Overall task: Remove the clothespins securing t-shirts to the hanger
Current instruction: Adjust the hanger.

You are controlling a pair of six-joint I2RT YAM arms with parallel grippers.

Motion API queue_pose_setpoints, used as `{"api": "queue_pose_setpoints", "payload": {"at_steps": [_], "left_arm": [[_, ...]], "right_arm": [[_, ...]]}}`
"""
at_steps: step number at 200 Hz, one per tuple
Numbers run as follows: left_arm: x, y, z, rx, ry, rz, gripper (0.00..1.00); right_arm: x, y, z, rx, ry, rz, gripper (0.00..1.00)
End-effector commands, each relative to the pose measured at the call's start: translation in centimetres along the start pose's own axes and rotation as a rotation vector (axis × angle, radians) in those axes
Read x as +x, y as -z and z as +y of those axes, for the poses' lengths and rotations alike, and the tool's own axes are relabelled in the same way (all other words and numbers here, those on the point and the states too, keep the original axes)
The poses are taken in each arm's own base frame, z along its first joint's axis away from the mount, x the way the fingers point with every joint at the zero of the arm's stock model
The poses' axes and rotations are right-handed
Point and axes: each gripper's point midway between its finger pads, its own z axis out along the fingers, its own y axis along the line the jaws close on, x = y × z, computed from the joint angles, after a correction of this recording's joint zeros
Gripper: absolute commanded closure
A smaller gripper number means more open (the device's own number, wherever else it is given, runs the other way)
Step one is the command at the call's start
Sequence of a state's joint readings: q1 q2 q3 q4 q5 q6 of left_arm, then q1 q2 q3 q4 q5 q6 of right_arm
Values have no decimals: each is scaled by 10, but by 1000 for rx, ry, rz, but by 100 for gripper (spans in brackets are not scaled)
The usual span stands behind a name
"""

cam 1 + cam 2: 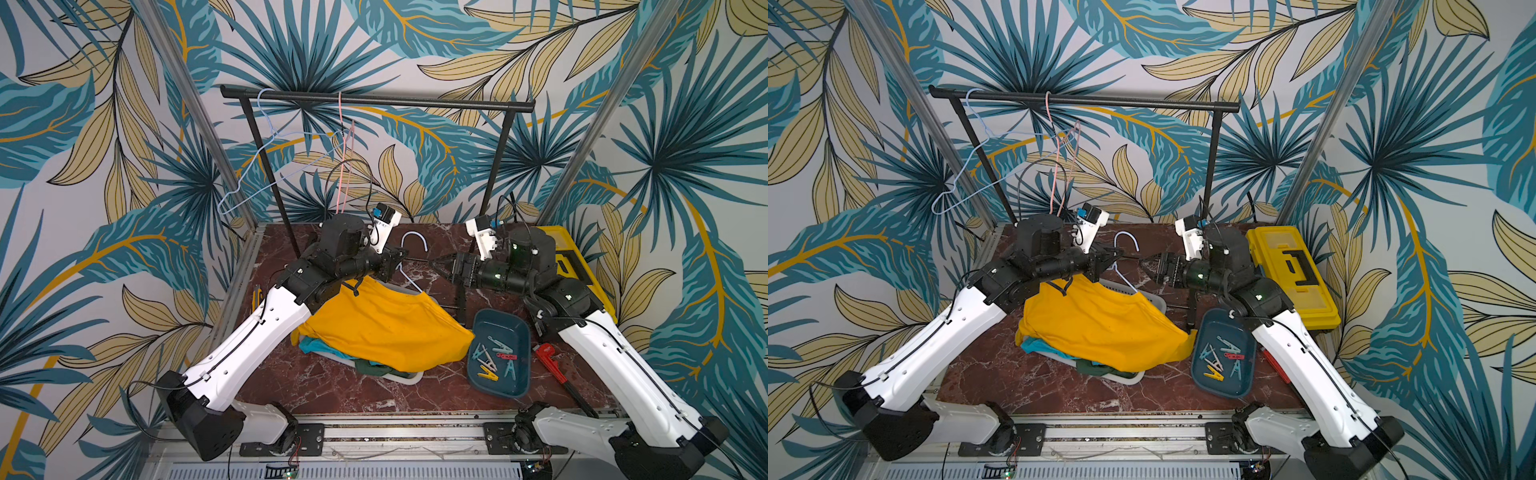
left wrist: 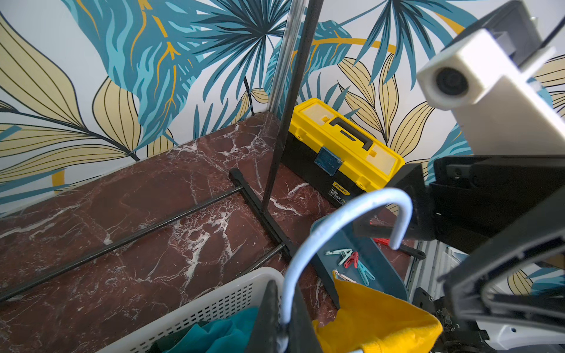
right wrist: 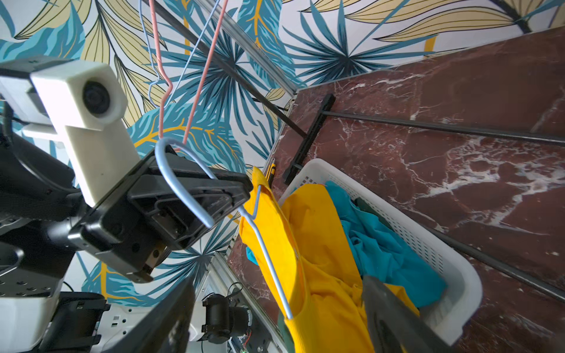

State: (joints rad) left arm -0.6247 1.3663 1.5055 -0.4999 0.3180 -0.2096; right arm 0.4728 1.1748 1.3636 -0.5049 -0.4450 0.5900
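My left gripper is shut on the neck of a pale blue wire hanger, just below its hook. The bright yellow t-shirt hangs from that hanger and droops over a white basket. Under it lie the turquoise t-shirt and the dark green one. My right gripper faces the hanger from the right, open, its fingers wide apart beside the yellow collar with nothing held. Several clothespins lie in a teal tray. No clothespin shows on the shirts.
A black rail at the back carries an empty light blue hanger and a pink one. A yellow toolbox stands at the back right. A red pipe wrench lies right of the tray.
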Motion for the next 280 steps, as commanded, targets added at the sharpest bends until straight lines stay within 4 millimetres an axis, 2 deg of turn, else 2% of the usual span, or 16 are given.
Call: {"api": "queue_pose_setpoints", "payload": {"at_steps": [1,21,92,113,129,156,211,230,280], "left_arm": [[-25,7,-12,45,-11,-60,100],[-26,6,-14,45,-8,-62,100],[-31,2,-21,63,-7,-67,100],[-34,0,-25,72,-11,-68,100],[-36,0,-28,78,-12,-72,100],[-37,0,-32,89,-13,-72,100],[-38,0,-39,107,-15,-73,100],[-38,0,-41,111,-13,-74,100],[-39,1,-48,126,-13,-75,100]], "right_arm": [[0,-5,16,-86,10,41,16],[2,-9,19,-100,18,67,21],[18,-19,27,-90,93,124,28],[21,-21,22,-34,123,120,31],[19,-20,10,40,134,96,35],[16,-17,3,83,147,67,35],[20,-24,13,54,163,87,40],[16,-28,21,32,168,75,44],[18,-46,23,21,175,106,57]]}}
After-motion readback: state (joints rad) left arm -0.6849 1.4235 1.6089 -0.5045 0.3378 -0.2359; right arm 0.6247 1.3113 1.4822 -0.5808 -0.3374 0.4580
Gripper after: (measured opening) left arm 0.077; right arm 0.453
